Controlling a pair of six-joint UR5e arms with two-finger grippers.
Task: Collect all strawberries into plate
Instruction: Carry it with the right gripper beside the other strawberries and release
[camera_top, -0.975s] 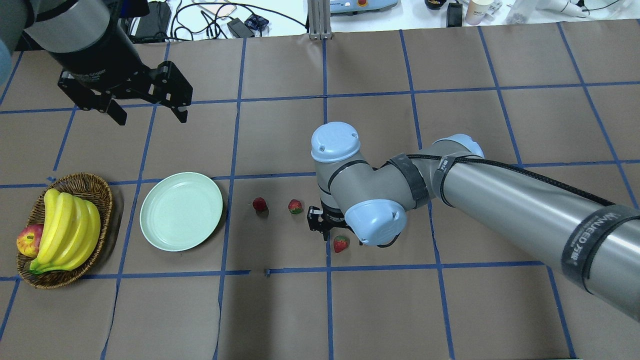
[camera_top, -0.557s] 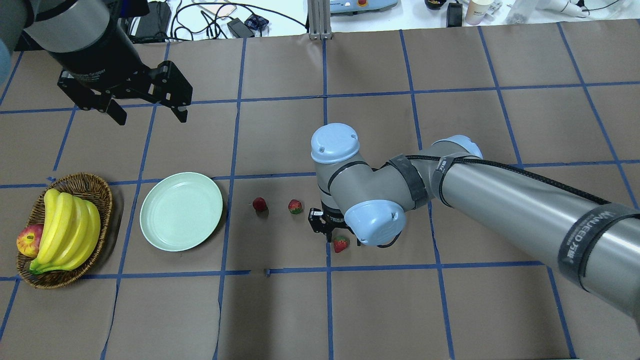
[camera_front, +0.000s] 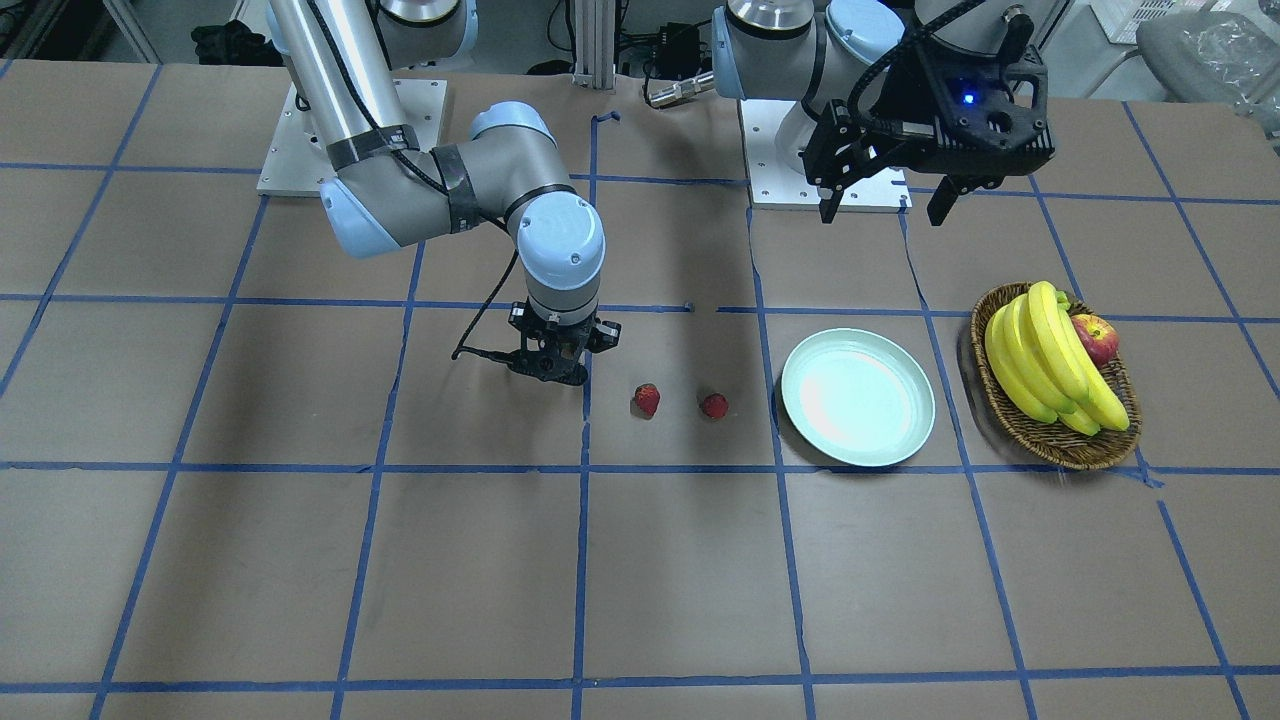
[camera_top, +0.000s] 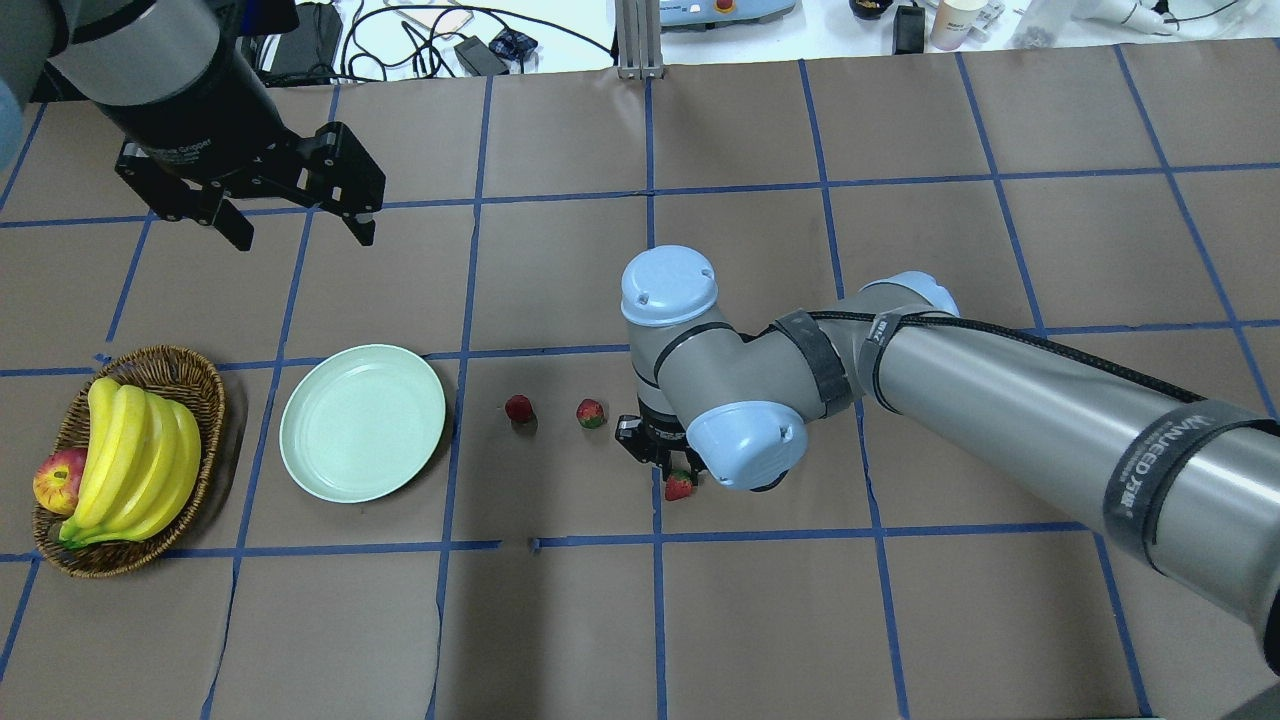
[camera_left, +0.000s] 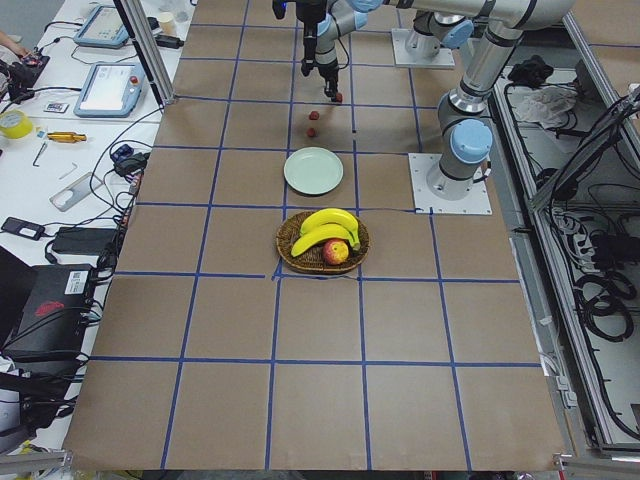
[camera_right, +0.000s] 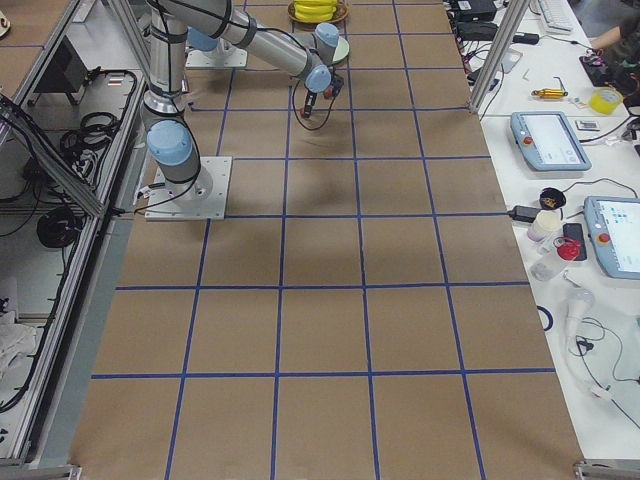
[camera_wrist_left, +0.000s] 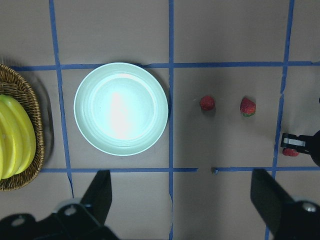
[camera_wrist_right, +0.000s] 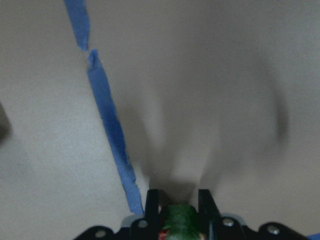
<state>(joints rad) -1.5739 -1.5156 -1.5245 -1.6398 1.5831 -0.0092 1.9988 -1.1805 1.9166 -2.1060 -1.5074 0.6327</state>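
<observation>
Two strawberries (camera_top: 518, 407) (camera_top: 590, 412) lie on the table to the right of the pale green plate (camera_top: 362, 421), which has nothing in it. The third strawberry (camera_top: 679, 487) sits between the fingers of my right gripper (camera_top: 672, 470), low at the table. The right wrist view shows its green cap (camera_wrist_right: 177, 218) pinched between the narrow fingers (camera_wrist_right: 152, 205). My left gripper (camera_top: 300, 235) hangs open and empty, high over the far left, well behind the plate. The left wrist view shows the plate (camera_wrist_left: 121, 109), two strawberries (camera_wrist_left: 207, 103) (camera_wrist_left: 247, 106) and the third (camera_wrist_left: 290, 151).
An oval wicker basket (camera_top: 205, 390) with bananas (camera_top: 130, 455) and an apple (camera_top: 58, 480) stands left of the plate. Blue tape lines grid the brown table. In the front-facing view the plate (camera_front: 858, 397) lies between the basket (camera_front: 1050, 445) and the strawberries (camera_front: 714, 405).
My right gripper has come down and slightly forward over the third strawberry, which is now partly covered by it. The left arm, plate and other two strawberries have not moved.
</observation>
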